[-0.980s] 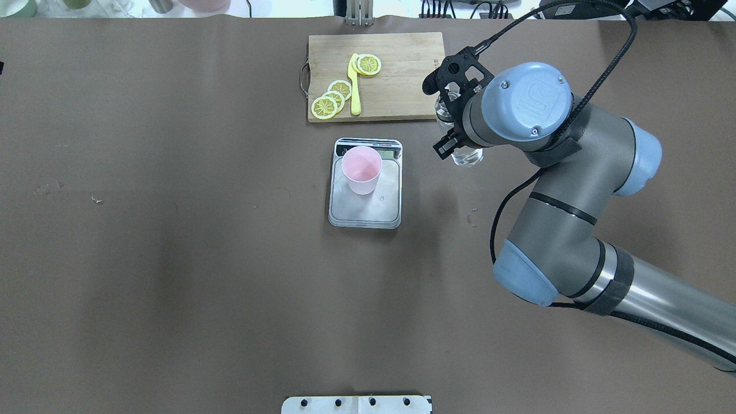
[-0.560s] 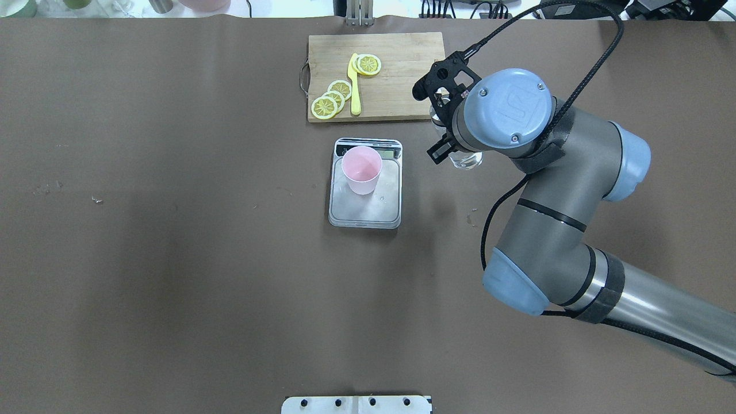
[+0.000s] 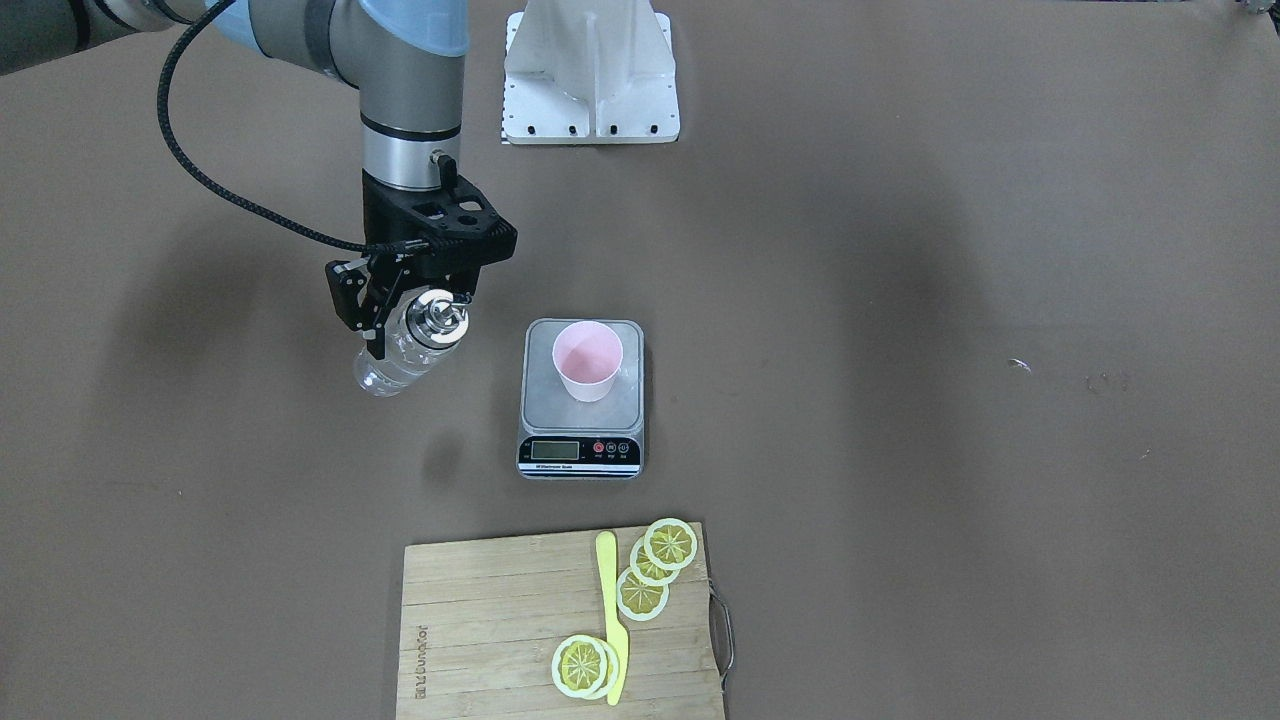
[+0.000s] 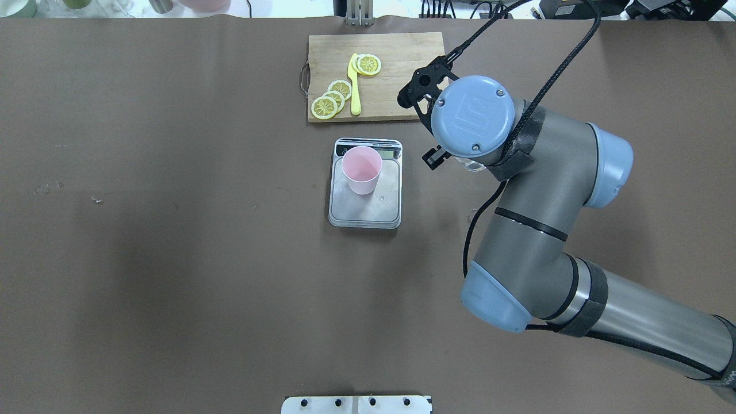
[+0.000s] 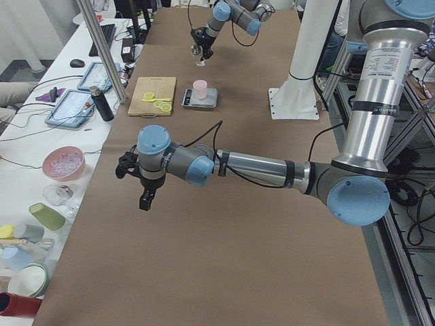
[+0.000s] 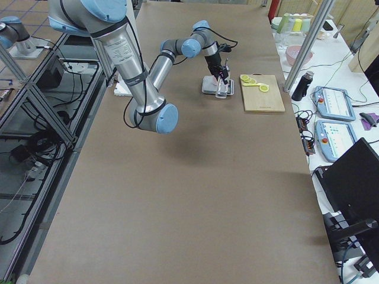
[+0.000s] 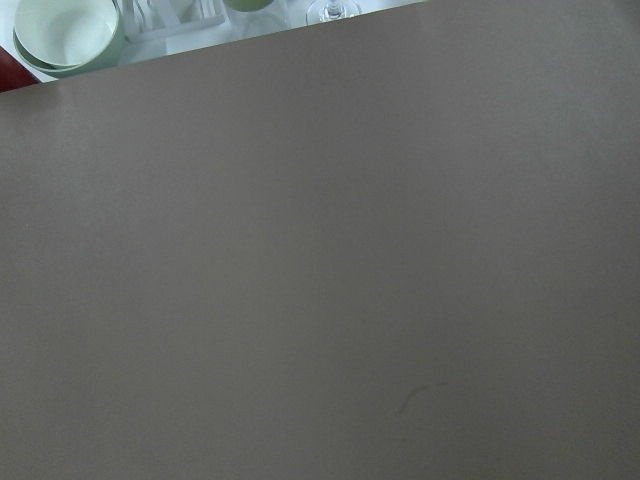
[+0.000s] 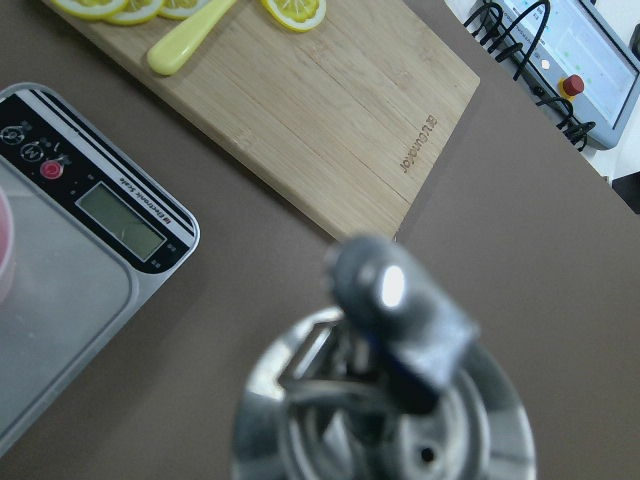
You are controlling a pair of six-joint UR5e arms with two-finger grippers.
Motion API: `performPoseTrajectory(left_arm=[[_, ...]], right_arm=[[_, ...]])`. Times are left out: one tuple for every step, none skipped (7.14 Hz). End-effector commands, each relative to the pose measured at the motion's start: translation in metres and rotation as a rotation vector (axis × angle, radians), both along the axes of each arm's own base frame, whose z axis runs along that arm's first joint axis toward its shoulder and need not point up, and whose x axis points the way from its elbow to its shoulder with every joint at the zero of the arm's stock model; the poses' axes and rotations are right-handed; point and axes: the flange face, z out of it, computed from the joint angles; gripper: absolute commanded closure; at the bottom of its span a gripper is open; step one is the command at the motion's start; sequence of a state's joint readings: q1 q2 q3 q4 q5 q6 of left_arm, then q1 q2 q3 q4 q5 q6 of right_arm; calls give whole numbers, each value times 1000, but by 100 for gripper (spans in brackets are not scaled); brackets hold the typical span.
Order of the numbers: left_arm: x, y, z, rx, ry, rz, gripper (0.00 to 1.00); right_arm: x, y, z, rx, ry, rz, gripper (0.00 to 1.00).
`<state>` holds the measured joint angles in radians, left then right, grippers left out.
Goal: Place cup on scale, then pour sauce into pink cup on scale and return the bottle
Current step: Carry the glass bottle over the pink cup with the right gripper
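The pale pink cup stands upright on the grey platform of the scale; both also show in the front-facing view, the cup and the scale. My right gripper is shut on the clear glass bottle, held tilted in the air beside the scale, its chrome cap pointing toward the cup. In the overhead view the wrist hides most of the bottle. The cap fills the lower middle of the right wrist view. My left gripper hangs far from the scale; I cannot tell its state.
A wooden cutting board with lemon slices and a yellow knife lies just beyond the scale. The white mount plate is at the robot's side. Bowls and cups stand off the table's far edge.
My right arm has swung left toward the scale with the bottle in its grip, and the wrist has turned. The cup and scale have not moved.
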<state>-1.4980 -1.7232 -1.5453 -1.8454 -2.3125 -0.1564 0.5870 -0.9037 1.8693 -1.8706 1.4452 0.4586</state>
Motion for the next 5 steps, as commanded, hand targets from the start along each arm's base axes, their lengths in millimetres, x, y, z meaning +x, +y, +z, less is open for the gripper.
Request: performPoseTrajectory(left_arm=[[-2,5,9,-15,10,2,3],[-2,7,12,-21,11,2,3],[-2,7,12,-21,11,2,3],[-2,7,12,-18,11,2,3],[-2,7,12,-19,13,2,3]], right_arm=[[-12,12,-9,13,97,-3,100],[-22,18,-15,24,99,-16,100],[-34,21,-25,35,98,-34,100],[-36,20,-28,53,111,-55,100],[-37,14,-29,94,150,-54,100]])
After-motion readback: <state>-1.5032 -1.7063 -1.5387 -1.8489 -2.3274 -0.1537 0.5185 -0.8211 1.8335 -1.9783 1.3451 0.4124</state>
